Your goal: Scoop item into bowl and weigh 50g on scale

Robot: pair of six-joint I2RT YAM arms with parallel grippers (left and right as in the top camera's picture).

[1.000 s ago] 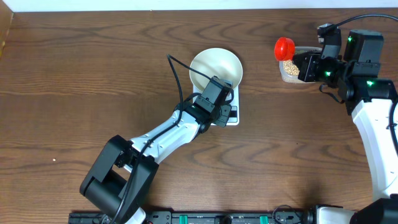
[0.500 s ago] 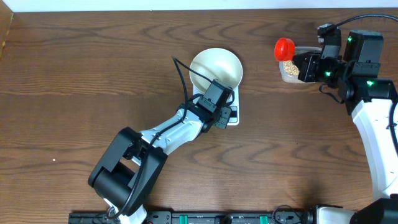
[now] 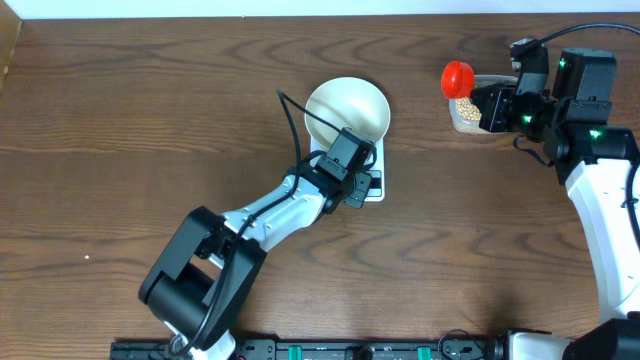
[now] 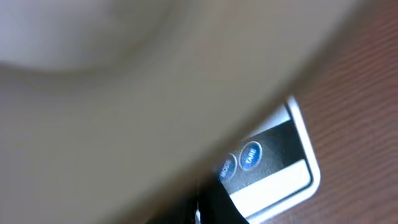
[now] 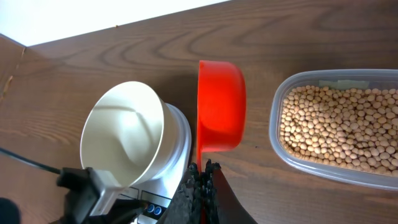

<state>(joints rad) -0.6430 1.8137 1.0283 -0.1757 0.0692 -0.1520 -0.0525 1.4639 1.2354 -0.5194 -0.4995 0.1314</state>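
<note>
Top-down overhead; close wrists; shared bowl [image 3: 349, 104]

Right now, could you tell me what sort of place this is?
Likely a robot lab bench set up for weighing food: a white bowl on a digital scale, a clear tub of beans, a red scoop.

White bowl [image 3: 347, 105] on scale [image 3: 379, 158], mid-table [image 3: 150, 120]; left gripper [image 3: 355, 152] over scale's front, by bowl's near rim; red scoop [image 3: 457, 77] at right gripper [image 3: 479, 101], over bowl-side end of tub [image 3: 466, 124] of beans [image 3: 464, 108].
</note>
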